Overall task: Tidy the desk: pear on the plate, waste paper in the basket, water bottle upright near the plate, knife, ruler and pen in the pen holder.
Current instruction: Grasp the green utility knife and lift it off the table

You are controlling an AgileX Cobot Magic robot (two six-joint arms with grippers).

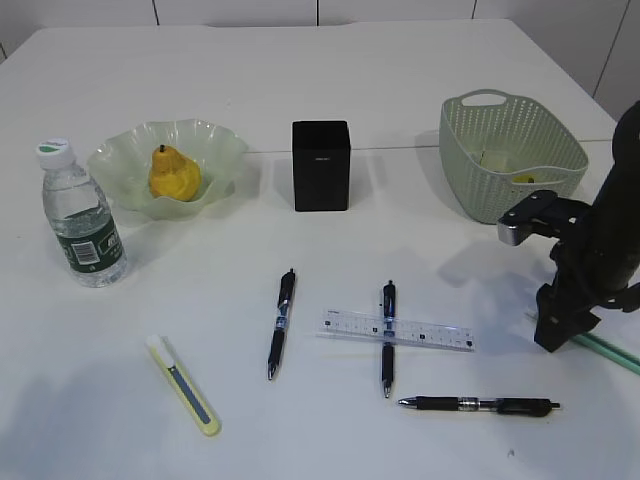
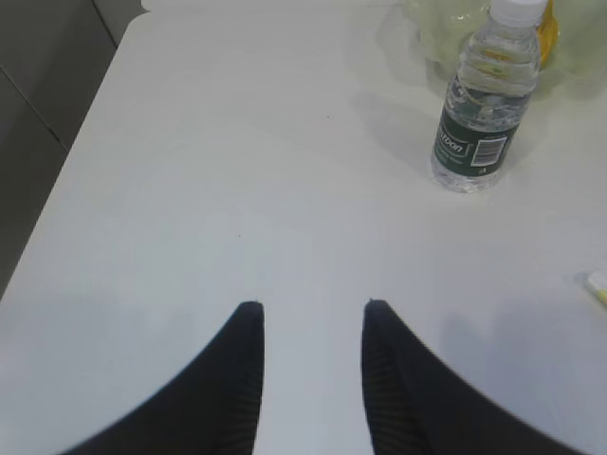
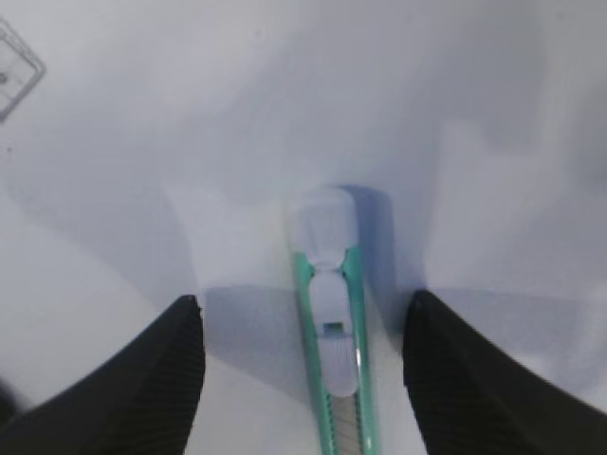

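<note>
Green knife point(image 3: 334, 341) lies on table between spread fingers of right gripper point(image 3: 303, 379), jaws wide, untouched, gripping nothing. Left gripper point(image 2: 308, 379) part open, empty, water bottle point(image 2: 484, 104) well ahead. Count: three pens, two knives, one ruler point(image 1: 397, 330).

In the exterior view the right arm point(image 1: 600, 240) runs off the right edge, and its end effector point(image 1: 555, 335) hides part of a green knife point(image 1: 610, 352), whose far end is also cut by that edge. The left arm is out of this view. What lies inside the basket point(image 1: 510, 150) is too small and screened by the weave to name. In the left wrist view the plate point(image 2: 446, 28) and pear point(image 2: 547, 28) are cropped at the top, blurred, and partly behind the water bottle point(image 2: 479, 104). A yellow knife point(image 2: 597, 284) shows only a tip at the right edge. In the right wrist view the ruler point(image 3: 14, 71) is clipped at the left and the green knife's lower part leaves the frame.
</note>
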